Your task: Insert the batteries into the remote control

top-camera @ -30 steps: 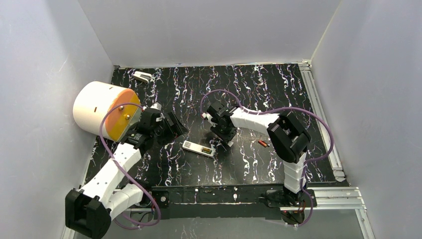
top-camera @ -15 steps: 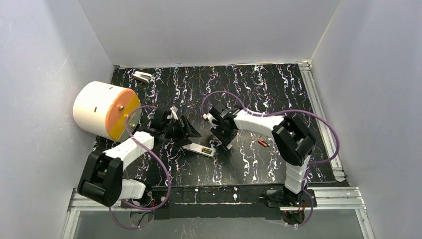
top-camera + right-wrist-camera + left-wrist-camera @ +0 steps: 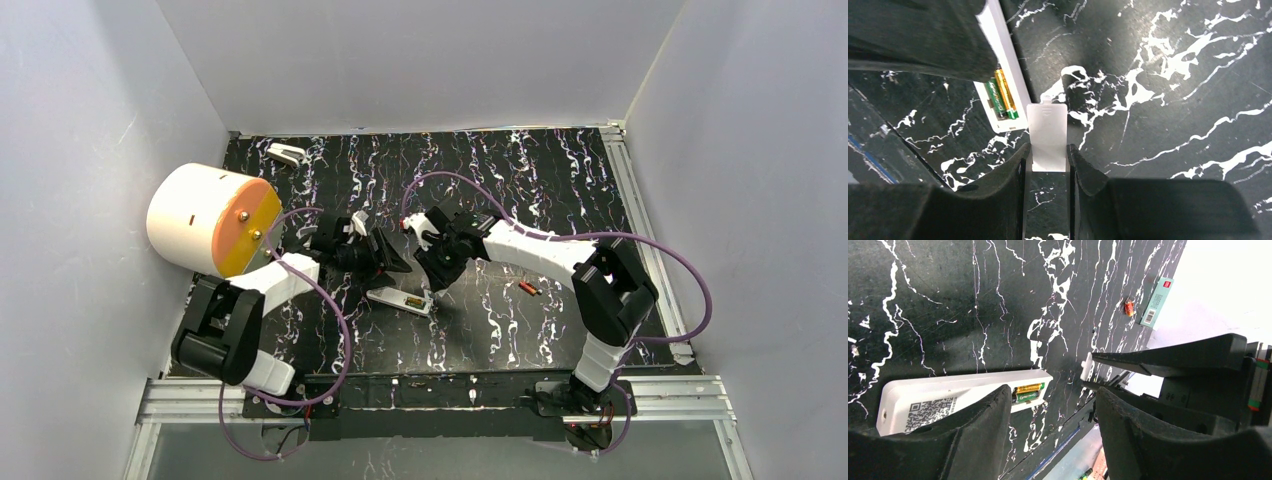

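Two green-and-gold cells (image 3: 1002,95) lie side by side in the open bay at one end of the white remote (image 3: 385,295), so the loading itself looks done. In the top view, two orange-red batteries lie loose side by side on the bench (image 3: 500,180), well apart at the remote's 3 o'clock. They may be spares.

The battery cover (image 3: 1048,137) is pinched by its long edges in the right claw (image 3: 1048,152), which is closed on it. In the right wrist view its tab points to 12 o'clock and the bay sits just beside it at 11 o'clock. Held this way, the cover seems lined up to slide back over the cells.

The left claw (image 3: 1053,392) is spread wide and grips nothing. It hangs low over the remote with one finger near the bay, probably so it can pin the body while the cover goes on. A white drum with an orange face (image 3: 200,218) stands at about 10 o'clock of the remote.
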You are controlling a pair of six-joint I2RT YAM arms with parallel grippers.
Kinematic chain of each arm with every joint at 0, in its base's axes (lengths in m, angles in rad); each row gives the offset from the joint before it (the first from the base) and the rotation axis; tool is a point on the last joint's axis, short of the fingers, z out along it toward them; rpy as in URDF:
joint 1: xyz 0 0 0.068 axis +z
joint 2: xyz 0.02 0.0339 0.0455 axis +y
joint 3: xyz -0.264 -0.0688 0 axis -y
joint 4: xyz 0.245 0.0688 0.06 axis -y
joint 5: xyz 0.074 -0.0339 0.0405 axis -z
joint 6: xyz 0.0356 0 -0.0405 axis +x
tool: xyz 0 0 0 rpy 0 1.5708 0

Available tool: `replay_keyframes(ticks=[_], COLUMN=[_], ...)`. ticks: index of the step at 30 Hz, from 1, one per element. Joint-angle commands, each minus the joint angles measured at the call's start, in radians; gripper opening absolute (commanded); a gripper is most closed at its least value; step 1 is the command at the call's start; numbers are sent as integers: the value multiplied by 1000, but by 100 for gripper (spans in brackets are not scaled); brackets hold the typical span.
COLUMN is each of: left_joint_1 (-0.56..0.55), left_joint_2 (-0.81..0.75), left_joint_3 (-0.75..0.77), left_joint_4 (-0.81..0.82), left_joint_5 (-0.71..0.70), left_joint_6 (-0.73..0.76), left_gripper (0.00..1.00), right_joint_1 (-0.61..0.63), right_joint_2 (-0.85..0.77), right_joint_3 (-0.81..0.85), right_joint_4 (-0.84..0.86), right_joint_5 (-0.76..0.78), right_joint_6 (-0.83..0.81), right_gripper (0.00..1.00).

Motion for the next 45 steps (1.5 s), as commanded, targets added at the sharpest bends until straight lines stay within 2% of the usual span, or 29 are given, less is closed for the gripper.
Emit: replay_keyframes(ticks=[1, 7, 20, 30, 33, 38, 40, 45], left_joint_1=[-14, -16, -30, -32, -32, -31, -32, -26], left_joint_2=[14, 66, 103, 117, 113, 92, 81, 46], left_joint_3=[47, 77, 68, 75, 80, 94, 110, 157], left_joint_4=[12, 12, 31, 31, 31, 28, 13, -18], left_joint_5=[51, 118, 177, 211, 226, 250, 249, 223], left_joint_6=[42, 52, 28, 13, 8, 13, 23, 42], left_gripper=[60, 60, 50, 31, 23, 0, 0, 0], right_joint_1=[1, 2, 3, 4, 4, 4, 4, -13], right_joint_2=[-50, -63, -48, -36, -36, -33, -36, -83], right_joint_3=[-17, -26, -21, -9, -12, -19, -20, -30], right_joint_4=[63, 96, 147, 157, 161, 164, 156, 138], right_joint_5=[-93, -132, -191, -208, -214, -208, -187, -143], right_joint_6=[17, 34, 46, 46, 43, 46, 44, 60], right_gripper=[32, 32, 32, 32, 32, 32, 37, 70])
